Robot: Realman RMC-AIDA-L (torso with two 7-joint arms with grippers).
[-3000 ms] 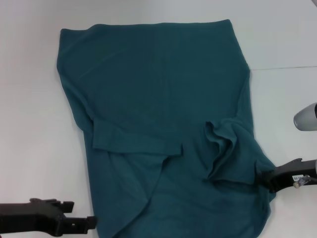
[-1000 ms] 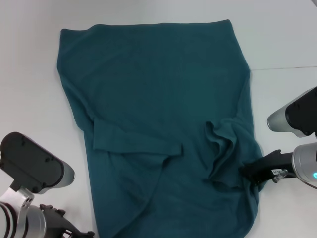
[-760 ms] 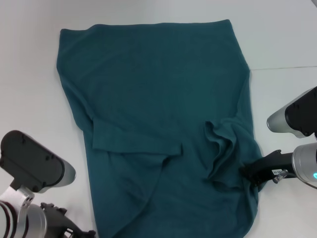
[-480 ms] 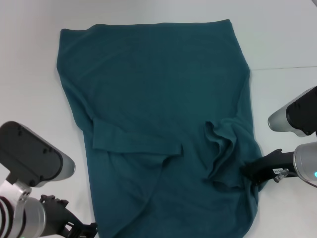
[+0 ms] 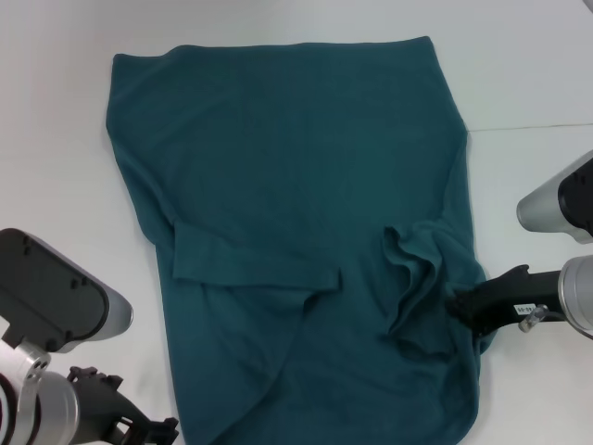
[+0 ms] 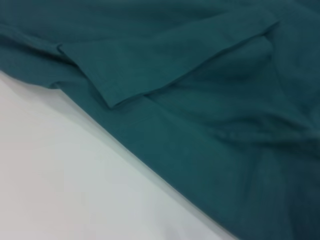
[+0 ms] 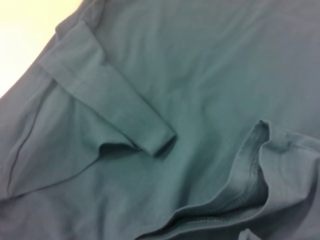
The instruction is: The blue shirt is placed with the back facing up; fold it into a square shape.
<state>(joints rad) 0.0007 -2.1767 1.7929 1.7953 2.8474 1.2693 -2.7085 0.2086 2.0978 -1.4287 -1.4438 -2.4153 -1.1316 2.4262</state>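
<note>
Shirt (image 5: 296, 232), the blue one, lies spread on the white table (image 5: 56, 185), plain side up, one sleeve folded in and one side bunched. The right gripper (image 5: 460, 306) pinches the shirt's edge by the table's right side. The left gripper (image 5: 159, 428) sits near the front left corner, beside the shirt; it is open

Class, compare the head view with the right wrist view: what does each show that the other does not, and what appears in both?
Only the head view shows the shirt's whole outline, the left gripper near its lower corner, and the right gripper at its edge. Only the right wrist view shows the stitched hem up close. Both show the blue shirt and its folded-in sleeve.
</note>
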